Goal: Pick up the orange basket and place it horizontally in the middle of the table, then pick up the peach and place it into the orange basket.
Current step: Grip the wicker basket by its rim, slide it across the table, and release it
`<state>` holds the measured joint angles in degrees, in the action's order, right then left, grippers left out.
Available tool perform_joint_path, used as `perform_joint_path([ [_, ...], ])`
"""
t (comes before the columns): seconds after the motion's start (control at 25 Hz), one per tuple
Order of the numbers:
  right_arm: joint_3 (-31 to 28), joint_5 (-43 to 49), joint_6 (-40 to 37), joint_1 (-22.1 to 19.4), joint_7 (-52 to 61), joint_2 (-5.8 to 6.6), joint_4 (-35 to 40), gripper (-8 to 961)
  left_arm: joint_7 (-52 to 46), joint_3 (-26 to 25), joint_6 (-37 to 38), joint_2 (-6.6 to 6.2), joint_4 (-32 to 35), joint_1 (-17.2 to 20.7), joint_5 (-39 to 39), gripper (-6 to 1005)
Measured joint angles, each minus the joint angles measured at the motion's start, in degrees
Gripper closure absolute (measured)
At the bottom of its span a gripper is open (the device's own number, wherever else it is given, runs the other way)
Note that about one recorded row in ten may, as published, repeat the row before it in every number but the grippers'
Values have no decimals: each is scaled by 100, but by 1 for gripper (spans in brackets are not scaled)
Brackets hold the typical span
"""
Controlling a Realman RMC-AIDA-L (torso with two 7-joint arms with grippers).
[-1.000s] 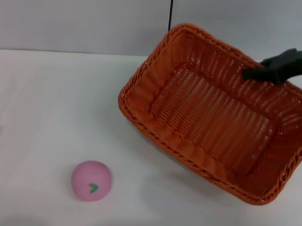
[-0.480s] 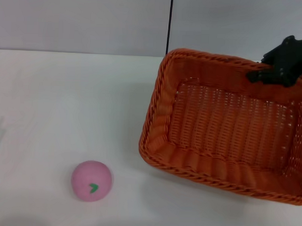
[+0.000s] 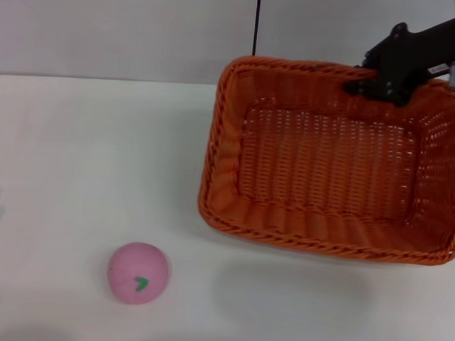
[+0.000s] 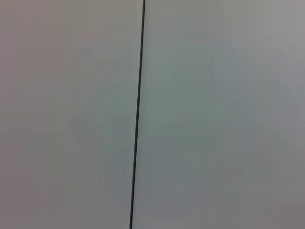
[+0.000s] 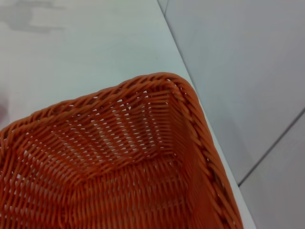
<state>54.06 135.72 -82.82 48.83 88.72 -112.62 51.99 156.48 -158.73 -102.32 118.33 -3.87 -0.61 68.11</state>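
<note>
White table (image 3: 79,150), orange basket (image 3: 324,174) edge-cropped

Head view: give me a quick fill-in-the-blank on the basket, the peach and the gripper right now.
1. The right gripper is at the orange basket's ____ rim.
2. The peach lies on the table, ____ the basket.
3. The inside of the basket holds ____.
4. The leaf mark on the peach is ____.

Missing words: far; outside; nothing; green

The white surface (image 3: 86,150) carries two things. The orange basket (image 3: 330,241) sits on its right part, long side running left to right, mouth up. The pink peach (image 3: 138,272) lies near the front edge, well apart from the basket.
</note>
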Motion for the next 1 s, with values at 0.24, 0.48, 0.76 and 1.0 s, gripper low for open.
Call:
perform_joint_path([
  [0.24, -15, -23, 387, 174, -641, -238, -478, 812, -10, 0, -23, 11, 65, 68, 0, 203],
  [0.48, 32, -184, 436, 184, -1041, -370, -517, 812, -13, 0, -25, 14, 88, 70, 1, 204],
  [0.76, 36, -438, 531, 208, -1356, -416, -687, 812, -13, 1, -36, 14, 134, 64, 1, 204],
  [1.0, 35, -861, 620, 191, -1520, -444, -920, 810, -13, 0, -43, 15, 141, 69, 1, 204],
])
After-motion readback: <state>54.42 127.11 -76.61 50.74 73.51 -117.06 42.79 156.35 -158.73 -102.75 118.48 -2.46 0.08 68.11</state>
